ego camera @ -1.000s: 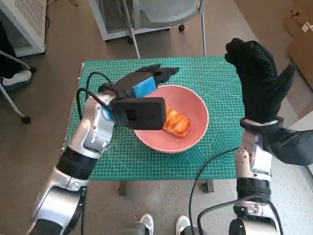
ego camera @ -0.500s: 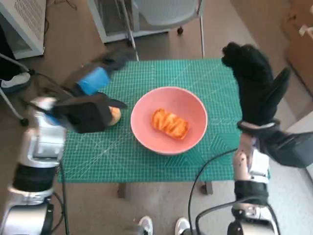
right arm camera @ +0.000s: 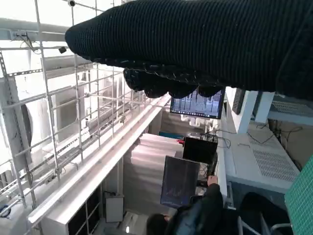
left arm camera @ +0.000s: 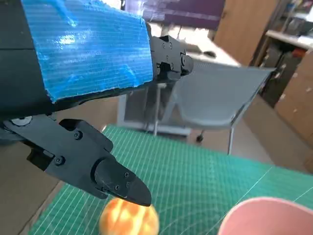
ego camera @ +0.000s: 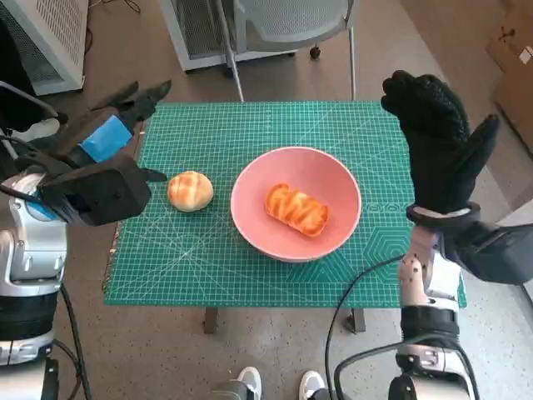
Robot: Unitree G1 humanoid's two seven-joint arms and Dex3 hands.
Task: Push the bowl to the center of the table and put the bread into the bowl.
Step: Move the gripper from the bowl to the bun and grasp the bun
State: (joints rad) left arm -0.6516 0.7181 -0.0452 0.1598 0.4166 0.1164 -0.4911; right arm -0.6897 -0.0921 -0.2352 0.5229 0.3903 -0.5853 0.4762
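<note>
inside the pink bowl (ego camera: 250, 221), long bread (ego camera: 296, 209) lying diagonally

Green-matted table (ego camera: 250, 267) with pink bowl (ego camera: 337, 225) and round bun (ego camera: 190, 191).

We see a matt green gridded mat (ego camera: 275, 258) covering the table. Bowl (ego camera: 333, 179): smooth pink, slight sheen. Loaf (ego camera: 296, 208) in it: glazed, glossy orange crust. Bun (ego camera: 190, 191) near the mat's left edge: paler, matt. Left hand (ego camera: 104, 142): black hard plastic, shiny blue tape. Right hand (ego camera: 437, 142): rough knitted cloth. Forearms: pale glossy shell.
</note>
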